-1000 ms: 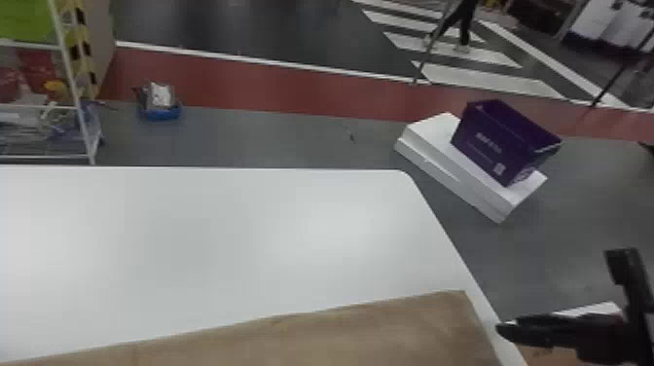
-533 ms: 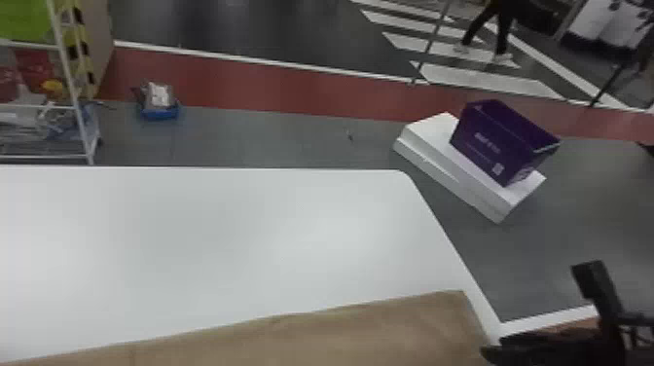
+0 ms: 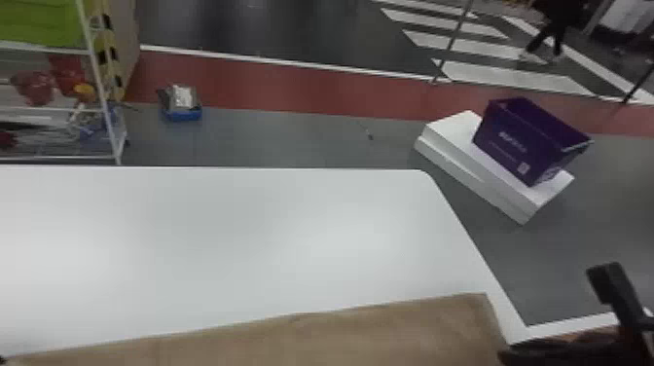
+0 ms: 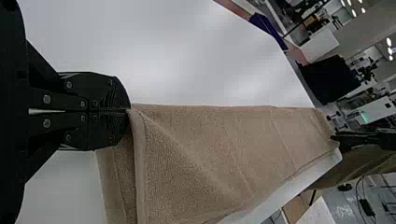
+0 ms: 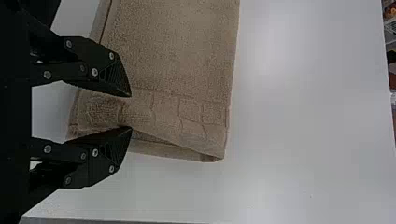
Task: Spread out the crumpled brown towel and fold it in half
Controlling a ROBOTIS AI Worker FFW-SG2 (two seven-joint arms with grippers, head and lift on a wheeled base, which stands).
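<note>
The brown towel [image 3: 292, 340] lies as a long folded strip along the table's near side. At the bottom left corner of the head view, a dark tip of my left gripper [image 3: 2, 360] touches the towel's corner. In the left wrist view that gripper [image 4: 129, 110] is shut on the towel's folded corner. My right gripper [image 3: 552, 314] is at the towel's right end, fingers apart. Seen from its own wrist, the right gripper [image 5: 131, 112] stands open over the end band of the towel [image 5: 177, 56], where a raised crease runs between the fingertips and a folded edge droops beside them.
The white table [image 3: 243, 233] extends beyond the towel. Past its right edge, a purple box [image 3: 525, 141] rests on white slabs [image 3: 467, 165] on the floor. A wire shelf [image 3: 58, 102] stands at the back left, with a small blue tray [image 3: 182, 114] nearby.
My right gripper has come lower and left toward the towel's right end. The towel looks the same in the head view.
</note>
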